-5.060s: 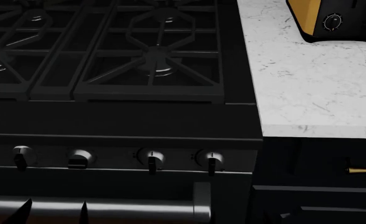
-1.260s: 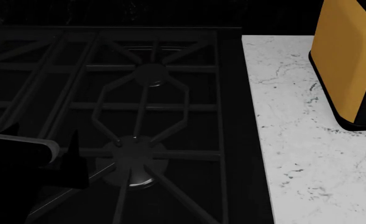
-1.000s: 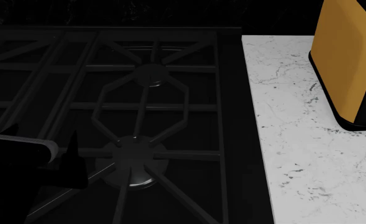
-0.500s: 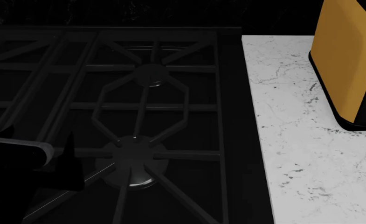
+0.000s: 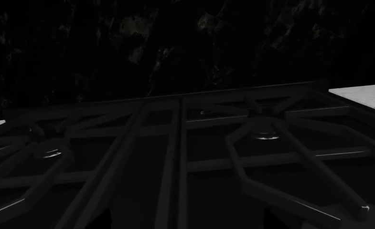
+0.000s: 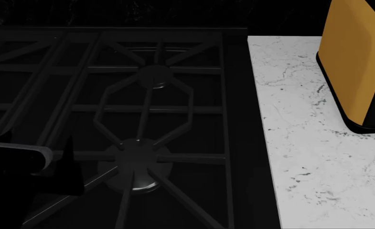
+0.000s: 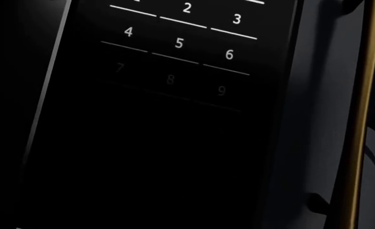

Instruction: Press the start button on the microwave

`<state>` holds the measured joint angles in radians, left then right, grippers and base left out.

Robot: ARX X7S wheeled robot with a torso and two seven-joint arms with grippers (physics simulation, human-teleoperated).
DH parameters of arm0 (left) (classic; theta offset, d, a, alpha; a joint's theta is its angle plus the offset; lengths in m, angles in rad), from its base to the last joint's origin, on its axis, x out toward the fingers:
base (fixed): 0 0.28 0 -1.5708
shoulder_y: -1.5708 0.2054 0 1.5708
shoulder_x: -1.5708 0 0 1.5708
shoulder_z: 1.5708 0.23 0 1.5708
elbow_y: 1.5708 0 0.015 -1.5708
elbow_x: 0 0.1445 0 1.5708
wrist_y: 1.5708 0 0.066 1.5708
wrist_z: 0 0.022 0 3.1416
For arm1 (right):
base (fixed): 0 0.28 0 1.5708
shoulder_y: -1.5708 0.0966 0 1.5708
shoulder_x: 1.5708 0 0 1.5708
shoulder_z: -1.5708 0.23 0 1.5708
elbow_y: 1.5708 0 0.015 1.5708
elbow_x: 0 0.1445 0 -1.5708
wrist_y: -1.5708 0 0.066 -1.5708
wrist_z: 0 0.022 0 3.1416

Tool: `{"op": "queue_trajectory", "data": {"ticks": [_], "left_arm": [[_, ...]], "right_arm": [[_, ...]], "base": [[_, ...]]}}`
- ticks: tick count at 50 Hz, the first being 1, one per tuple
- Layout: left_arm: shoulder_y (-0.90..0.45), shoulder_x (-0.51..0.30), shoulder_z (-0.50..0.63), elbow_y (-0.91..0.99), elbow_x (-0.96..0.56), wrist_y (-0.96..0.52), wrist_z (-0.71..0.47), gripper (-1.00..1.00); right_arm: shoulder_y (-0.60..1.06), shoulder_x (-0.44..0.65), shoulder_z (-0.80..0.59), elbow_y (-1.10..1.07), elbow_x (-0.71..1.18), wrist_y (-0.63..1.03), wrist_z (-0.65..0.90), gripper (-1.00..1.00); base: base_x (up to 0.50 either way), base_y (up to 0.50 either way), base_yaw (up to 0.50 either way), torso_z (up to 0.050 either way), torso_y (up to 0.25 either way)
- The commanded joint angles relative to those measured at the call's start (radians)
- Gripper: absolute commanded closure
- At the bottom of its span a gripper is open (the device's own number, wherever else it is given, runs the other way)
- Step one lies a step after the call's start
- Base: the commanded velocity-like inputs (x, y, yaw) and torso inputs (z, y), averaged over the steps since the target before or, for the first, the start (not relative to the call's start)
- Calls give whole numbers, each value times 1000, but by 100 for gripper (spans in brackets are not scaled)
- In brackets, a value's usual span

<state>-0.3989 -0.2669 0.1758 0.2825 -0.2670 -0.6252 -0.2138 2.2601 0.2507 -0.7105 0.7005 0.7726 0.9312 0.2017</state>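
The microwave's black keypad [image 7: 174,45] fills the right wrist view, with digits 2 to 9 in rows and a gold handle [image 7: 359,119] beside it. Below the digits the panel is black, and I can make out no start button. My right gripper's jaws do not stand out against this dark panel, and the right arm is absent from the head view. My left gripper [image 6: 37,145] hovers low over the stove grates at the head view's lower left, its two dark fingers apart and empty.
A black gas stove [image 6: 145,107] with cast grates fills most of the head view and also shows in the left wrist view [image 5: 257,138]. To its right lies a white marble counter [image 6: 308,152] with a yellow toaster [image 6: 356,62].
The head view has shifted from the stove's front knobs to the rear burners. Over the last second my left gripper has drifted slightly left and down in the head view.
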Motion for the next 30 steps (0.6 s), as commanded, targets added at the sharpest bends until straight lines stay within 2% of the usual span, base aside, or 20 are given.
{"op": "queue_trajectory", "data": {"ticks": [1, 30], "left_arm": [[10, 15, -24, -5, 6, 12, 32, -100], [16, 5, -20, -4, -8, 23, 28, -100]], "right_arm": [[-32, -43, 23, 72, -64, -44, -50, 100], [-39, -59, 9, 147, -92, -108, -100, 100]], "base": [[14, 0, 7, 0, 0], [21, 3, 12, 5, 0]]}}
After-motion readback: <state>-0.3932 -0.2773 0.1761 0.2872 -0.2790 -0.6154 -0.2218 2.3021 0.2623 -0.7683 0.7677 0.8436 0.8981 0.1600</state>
